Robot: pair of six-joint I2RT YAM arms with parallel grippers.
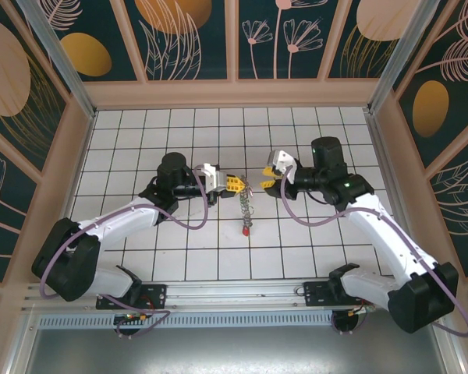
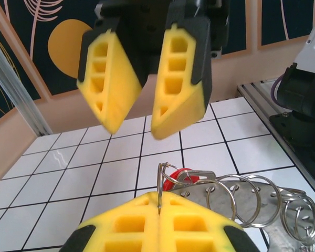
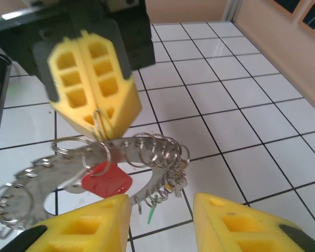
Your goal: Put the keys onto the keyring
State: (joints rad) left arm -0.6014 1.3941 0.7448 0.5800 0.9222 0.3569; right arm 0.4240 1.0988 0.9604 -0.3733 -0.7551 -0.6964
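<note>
The keyring point(image 3: 152, 155) hangs clear of the tiled table point(image 3: 241, 105), one rim loop pinched in the shut left gripper point(image 3: 92, 89) just above it. A red-tagged key point(image 3: 107, 181) rests against it. The right gripper point(image 3: 163, 220) waits just beside it, jaws parted and empty. It should probably close squarely and slowly, so the keyring does not swing. The keyring is flat grey metal fringed with wire loops.

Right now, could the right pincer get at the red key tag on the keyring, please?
Probably yes: the right pincer is open, facing the red key tag, with nothing between them.
</note>
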